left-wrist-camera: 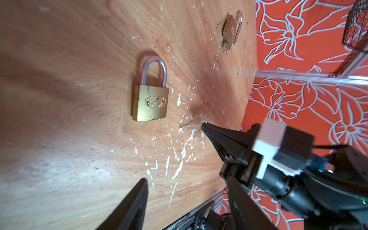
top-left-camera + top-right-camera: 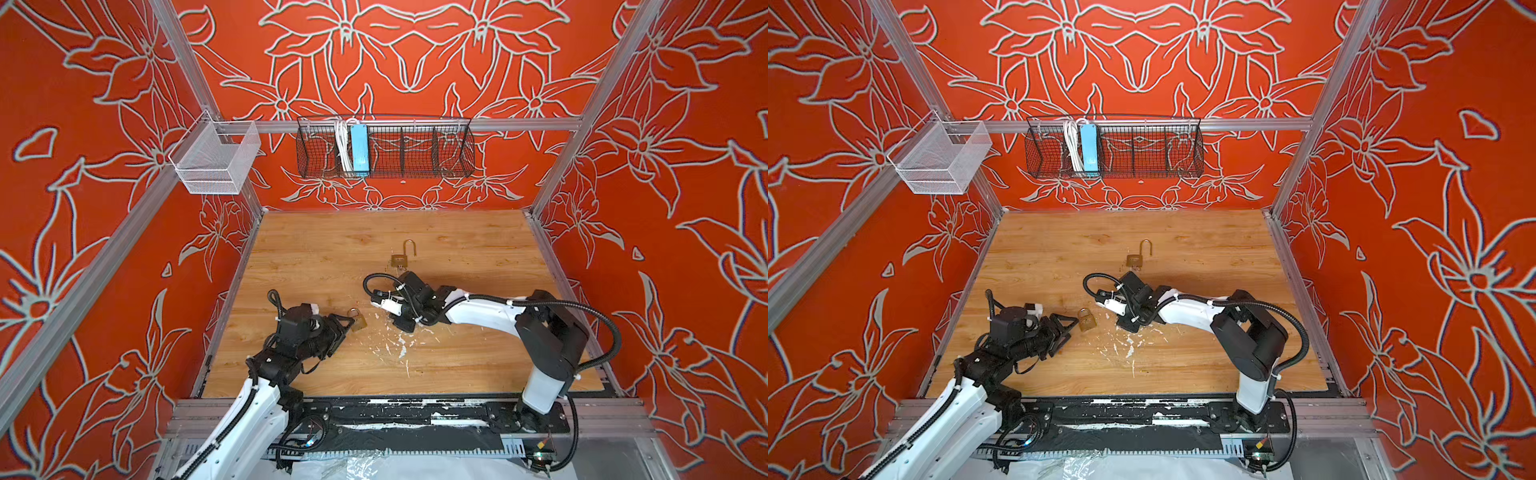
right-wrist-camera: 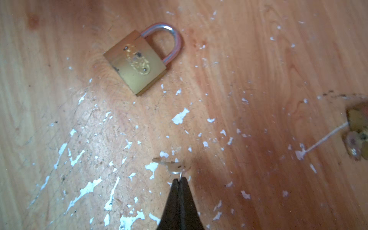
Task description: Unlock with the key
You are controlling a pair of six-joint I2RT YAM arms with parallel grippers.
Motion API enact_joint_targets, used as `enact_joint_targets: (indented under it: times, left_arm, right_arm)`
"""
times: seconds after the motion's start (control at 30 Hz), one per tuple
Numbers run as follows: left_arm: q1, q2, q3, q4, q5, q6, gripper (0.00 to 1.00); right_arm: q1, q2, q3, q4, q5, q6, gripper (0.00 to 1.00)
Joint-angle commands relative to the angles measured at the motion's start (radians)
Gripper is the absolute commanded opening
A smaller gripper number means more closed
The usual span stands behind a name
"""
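The bench (image 2: 457, 249) is a pale wood-grain board, scuffed around its lower centre with white flecks (image 2: 400, 347) where the finish has chipped. In both top views a closed padlock (image 2: 357, 319) lies flat left of centre. It is a squat brass block with a rounded steel shackle seated at both ends and an oval embossed badge on its face. The left claw (image 2: 344, 331), black with wedge-shaped fingers, sits low near that padlock. Its fingers are spread apart with nothing between them, and the lock lies ahead of the tips, apart from them in the wrist view. The key (image 3: 171, 164) is small, flat and brass-coloured. It is held just above the flecked wood between the closed padlock and the right arm's wrist, near the centre of the frame, and is too small to make out in the top views. The right claw (image 3: 180, 181) is clenched, its two tapered black fingers pressed together on the thin wire loop at the key's head. The blade is held off the wood, apart from the closed padlock. Farther up the frame, just above the right arm's wrist, an open padlock (image 2: 399, 259) lies with one end of its shackle swung free and a second key (image 1: 226, 46) lodged in its base. On the red floral back wall hangs a black wire basket (image 2: 415, 153) holding a blue power strip (image 2: 359, 149). A white mesh basket (image 2: 216, 162) hangs at upper left.
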Motion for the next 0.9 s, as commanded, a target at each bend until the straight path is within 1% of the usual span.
enact_joint_targets:
  times: [0.0,0.1,0.17,0.23,0.3,0.43,0.63,0.73,0.87]
  left_arm:
    - [-0.044,0.049,-0.023,0.210,-0.035,-0.131,0.64]
    - [-0.118,0.128,0.011,0.296,-0.123,-0.177,0.64]
    - [-0.154,0.197,0.048,0.329,-0.159,-0.210,0.64]
    - [-0.171,0.266,0.089,0.357,-0.178,-0.255,0.66]
    - [-0.181,0.329,0.118,0.379,-0.206,-0.325,0.67]
    - [-0.202,0.429,0.123,0.493,-0.237,-0.426,0.67]
    - [-0.204,0.499,0.170,0.517,-0.175,-0.403,0.68]
    - [-0.204,0.543,0.170,0.583,-0.137,-0.398,0.68]
    - [-0.201,0.611,0.233,0.544,-0.092,-0.279,0.68]
  right_arm:
    - [0.002,-0.039,-0.029,0.012,0.048,0.124,0.00]
    - [0.004,-0.064,-0.035,0.003,0.061,0.169,0.00]
    - [0.004,-0.081,-0.033,-0.010,0.082,0.193,0.00]
    - [0.004,-0.103,-0.032,-0.024,0.104,0.218,0.00]
    - [0.004,-0.133,-0.040,-0.024,0.118,0.248,0.00]
    - [0.005,-0.175,-0.053,-0.027,0.120,0.299,0.00]
    - [0.008,-0.217,-0.077,-0.016,0.109,0.322,0.00]
    - [0.010,-0.242,-0.099,0.013,0.047,0.294,0.00]
    - [0.013,-0.297,-0.139,0.060,-0.018,0.257,0.00]
